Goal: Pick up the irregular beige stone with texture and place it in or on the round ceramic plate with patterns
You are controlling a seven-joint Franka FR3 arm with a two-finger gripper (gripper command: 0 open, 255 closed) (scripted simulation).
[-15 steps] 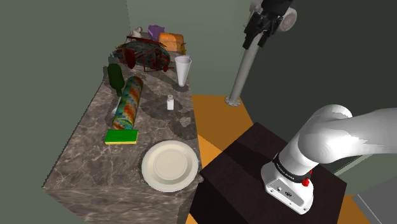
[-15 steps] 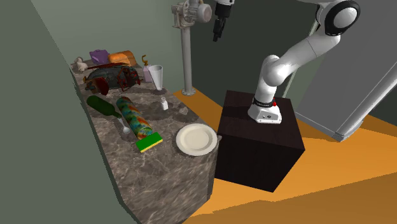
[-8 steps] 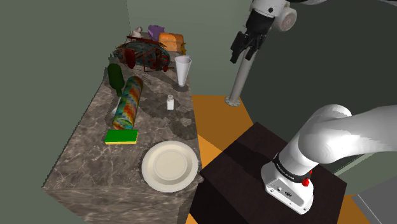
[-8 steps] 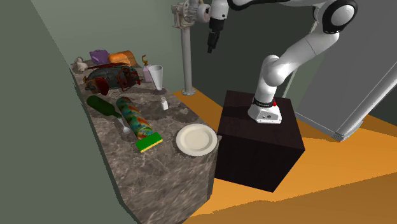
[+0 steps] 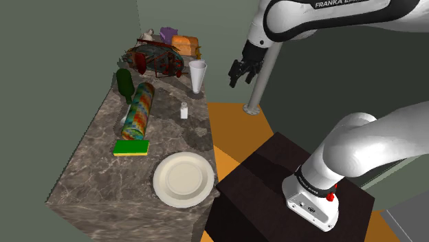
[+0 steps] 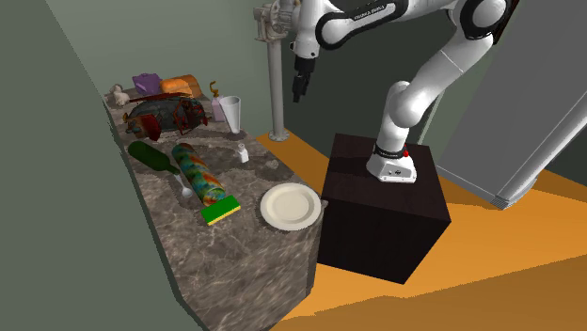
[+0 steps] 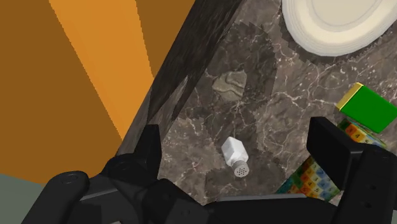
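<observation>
Ahead of the gripper (image 7: 238, 135), past a small white shaker (image 7: 236, 156) standing upright, the stone (image 7: 229, 83) rests on the countertop (image 5: 96, 172) close to its edge. It is a low, irregular lump, grey-beige and mottled, close in tone to the veined slab under it. The round plate (image 7: 337, 25) lies further on beyond the stone, apart from it; it shows plain cream. The black fingers (image 7: 153, 143) stand wide apart with nothing between them. From the shoulder view the gripper (image 5: 237, 74) hangs high in the air off the counter's edge, well apart from the stone (image 5: 201, 130) and the plate (image 5: 183, 179).

Surface: dark marble with pale veins. A green-and-yellow sponge (image 7: 368, 106) and a multicoloured cylinder (image 5: 139, 110) lie to the far side of the shaker from the edge.

Room: grey-green walls, orange floor (image 7: 95, 57), a grey post (image 5: 258, 86) behind the gripper.
</observation>
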